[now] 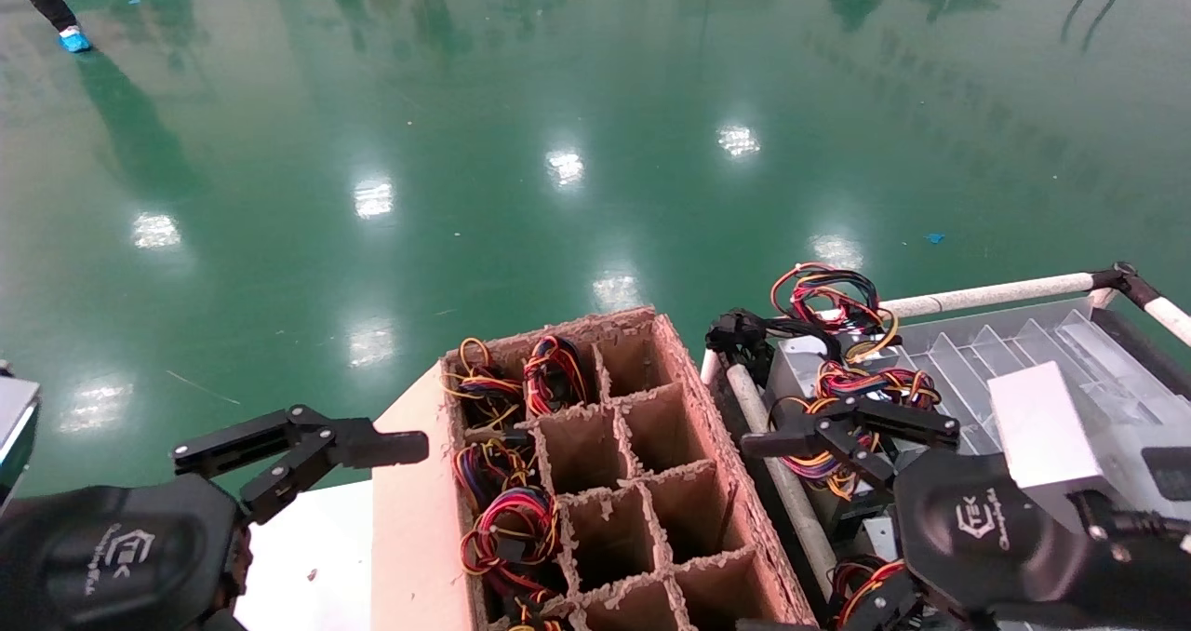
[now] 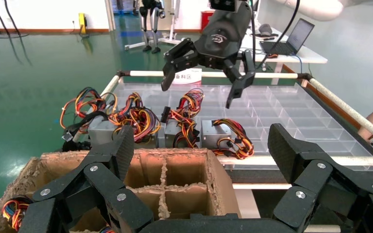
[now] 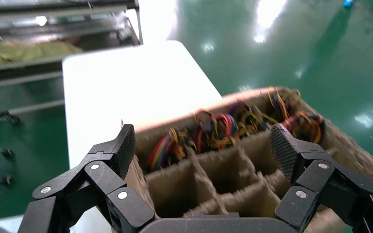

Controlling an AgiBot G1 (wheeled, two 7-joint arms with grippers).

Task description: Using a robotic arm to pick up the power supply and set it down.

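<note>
Green glossy floor (image 1: 558,100); brown divided carton (image 1: 614,463) beside clear tray (image 1: 1023,352). Right gripper (image 1: 851,426): spread wide, empty, above power supply (image 2: 213,135) lying in tray. Left gripper (image 1: 307,449): wide apart, empty, beside carton.

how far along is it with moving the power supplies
Not done yet, by the look of it: wire bundles fill the cardboard box's left-hand cells; the other cells stand empty. In hand: nothing. The right gripper hangs open above the power supplies in the clear tray, gripping none. The left gripper is open beside the box. Left: several supplies still sit in the tray.
</note>
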